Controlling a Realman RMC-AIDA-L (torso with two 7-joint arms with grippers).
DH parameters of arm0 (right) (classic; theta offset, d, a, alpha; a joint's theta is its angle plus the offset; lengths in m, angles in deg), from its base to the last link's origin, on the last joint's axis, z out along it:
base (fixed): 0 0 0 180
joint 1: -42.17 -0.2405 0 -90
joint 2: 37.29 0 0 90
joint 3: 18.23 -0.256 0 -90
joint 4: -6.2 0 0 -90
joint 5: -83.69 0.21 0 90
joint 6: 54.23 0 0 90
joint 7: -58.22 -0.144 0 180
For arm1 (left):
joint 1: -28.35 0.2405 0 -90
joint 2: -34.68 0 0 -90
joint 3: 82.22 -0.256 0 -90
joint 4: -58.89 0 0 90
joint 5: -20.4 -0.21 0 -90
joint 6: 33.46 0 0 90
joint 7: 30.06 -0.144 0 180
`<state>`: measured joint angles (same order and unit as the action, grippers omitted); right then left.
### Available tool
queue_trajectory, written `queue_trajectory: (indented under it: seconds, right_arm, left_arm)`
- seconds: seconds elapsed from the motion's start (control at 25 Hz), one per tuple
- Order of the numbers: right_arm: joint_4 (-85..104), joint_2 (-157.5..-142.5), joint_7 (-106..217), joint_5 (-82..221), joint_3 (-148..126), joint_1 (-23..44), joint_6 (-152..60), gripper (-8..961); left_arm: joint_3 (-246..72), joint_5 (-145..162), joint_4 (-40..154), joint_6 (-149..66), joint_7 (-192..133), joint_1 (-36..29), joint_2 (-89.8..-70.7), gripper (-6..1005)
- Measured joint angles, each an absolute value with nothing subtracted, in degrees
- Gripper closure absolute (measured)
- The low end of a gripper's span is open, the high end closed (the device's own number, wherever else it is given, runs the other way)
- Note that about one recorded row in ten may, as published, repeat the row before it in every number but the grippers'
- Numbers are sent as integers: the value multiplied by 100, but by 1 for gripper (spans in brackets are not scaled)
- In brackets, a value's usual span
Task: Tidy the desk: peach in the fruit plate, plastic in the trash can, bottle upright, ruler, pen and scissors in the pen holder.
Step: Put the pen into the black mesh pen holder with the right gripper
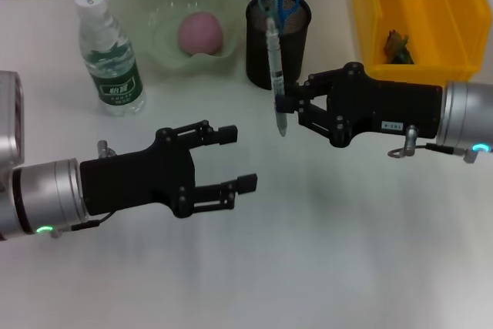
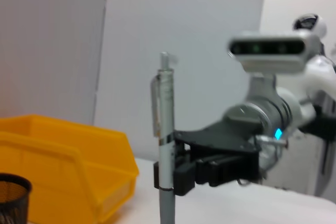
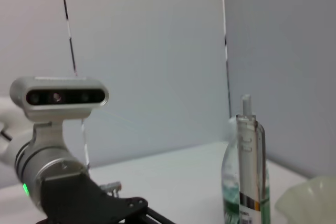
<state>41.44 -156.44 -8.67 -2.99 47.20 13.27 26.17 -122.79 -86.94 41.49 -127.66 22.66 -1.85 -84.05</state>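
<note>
One pen (image 1: 274,75) in right pincer (image 1: 286,104); one bottle (image 1: 108,54), one peach (image 1: 200,34)

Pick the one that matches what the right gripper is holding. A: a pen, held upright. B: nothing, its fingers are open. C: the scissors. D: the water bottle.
A: the right gripper is shut on the pen, which stands upright just in front of the pen holder; the scissors already sit in that holder.

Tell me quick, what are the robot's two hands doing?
Left gripper: open, holding nothing, hovering over the table.
Right gripper: fingers closed on the pen, upright beside the pen holder.
</note>
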Motion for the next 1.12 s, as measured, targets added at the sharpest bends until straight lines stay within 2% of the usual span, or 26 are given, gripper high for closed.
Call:
queue_trajectory:
  seconds: [0.48, 0.92, 1.12]
  right_arm:
    - [2742, -15676, 924, 1028, 4747, 1224, 2662, 823]
    - [2679, -15697, 1079, 1164, 4748, 1185, 2640, 823]
    - [2190, -15710, 1635, 1855, 4781, 959, 2559, 823]
  left_arm:
    - [-12271, -7766, 5259, -12551, 866, -25, -8434, 216]
    - [-12274, -7725, 5441, -12533, 577, 13, -8441, 216]
    - [-12199, -7724, 5512, -12489, 495, 25, -8446, 216]
